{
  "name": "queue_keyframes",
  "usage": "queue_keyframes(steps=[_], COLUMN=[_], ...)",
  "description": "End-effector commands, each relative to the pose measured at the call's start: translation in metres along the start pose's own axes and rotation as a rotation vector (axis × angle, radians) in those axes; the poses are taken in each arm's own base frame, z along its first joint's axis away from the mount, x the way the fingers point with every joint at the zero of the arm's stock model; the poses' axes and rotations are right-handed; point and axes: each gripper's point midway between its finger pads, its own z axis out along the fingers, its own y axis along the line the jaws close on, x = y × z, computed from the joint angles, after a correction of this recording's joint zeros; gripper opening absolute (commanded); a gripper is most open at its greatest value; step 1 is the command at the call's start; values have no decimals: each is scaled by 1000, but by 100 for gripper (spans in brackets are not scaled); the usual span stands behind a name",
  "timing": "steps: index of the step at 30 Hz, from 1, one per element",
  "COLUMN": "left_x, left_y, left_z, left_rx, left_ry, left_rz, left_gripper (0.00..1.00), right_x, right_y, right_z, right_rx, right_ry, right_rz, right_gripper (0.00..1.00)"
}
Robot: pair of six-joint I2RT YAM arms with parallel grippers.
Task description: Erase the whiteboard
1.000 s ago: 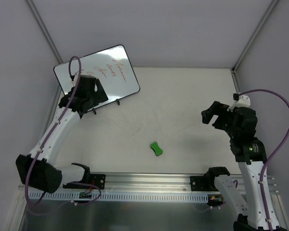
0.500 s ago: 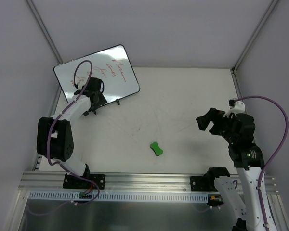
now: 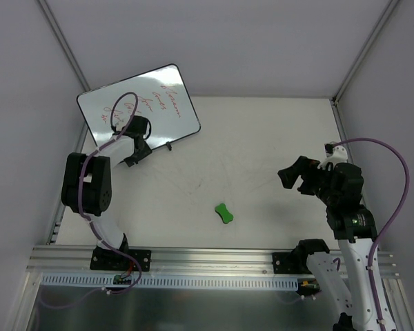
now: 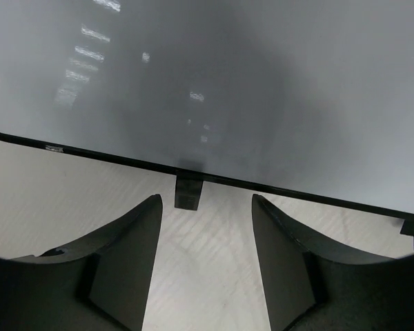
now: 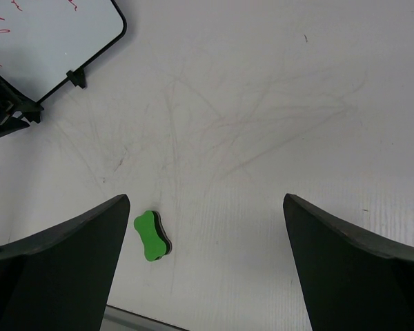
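Two small black feet [image 3: 169,145] hold the whiteboard [image 3: 148,103] tilted at the far left of the tabletop [image 3: 262,138], and red handwriting [image 3: 169,96] covers its face. We judge the board to be thin, stiff and light. Its face looks smooth and probably slippery. Because it only leans on the feet, a push from wiping could slide it or tip it backward, so we think it needs steadying. The best place to take hold seems to be the black rim [image 4: 90,153] along the lower edge, beside a foot, where the fingers would not cover the writing.

In the left wrist view, the left end effector [image 4: 206,210] sits low at this lower edge. Its fingers are partly spread, with one foot just ahead of the gap between them. They do not touch the board and nothing is pinched.

The right end effector [image 5: 207,203] hangs over the right side of the tabletop, well apart from the board. Its fingers are spread wide and hold nothing. The green eraser [image 3: 223,212] lies flat on the tabletop between the two arms, untouched.
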Motion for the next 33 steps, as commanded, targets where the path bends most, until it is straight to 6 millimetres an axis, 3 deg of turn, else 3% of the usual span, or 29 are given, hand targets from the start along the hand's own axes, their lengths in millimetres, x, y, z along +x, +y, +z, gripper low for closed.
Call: queue_keyframes(steps=[1,8,12,19,20,24,33], left_x=[-6,-4,-9,-4,0,10,49], left_y=[-1,12,9,3,4,0,-34], left_z=[5,17,16,18,18,10,-13], left_rx=[2,-19,-7,13,13,32,98], left_ry=[-15,15,12,39,46,54,96], left_rz=[-11,-31,-25,-16,-15,-11,-71], left_gripper=[55,53,48,19,12,2,0], right_x=[-2,3,6,7,7,8,8], right_y=[8,9,12,12,12,13,15], right_z=[1,0,0,-3,-4,-6,-10], right_rx=[-43,-51,-65,-69,-71,-73,-92], right_ry=[-11,-8,4,-9,-13,-22,-36], right_rz=[16,40,51,68,65,67,51], right_gripper=[99,99,99,99,99,99,99])
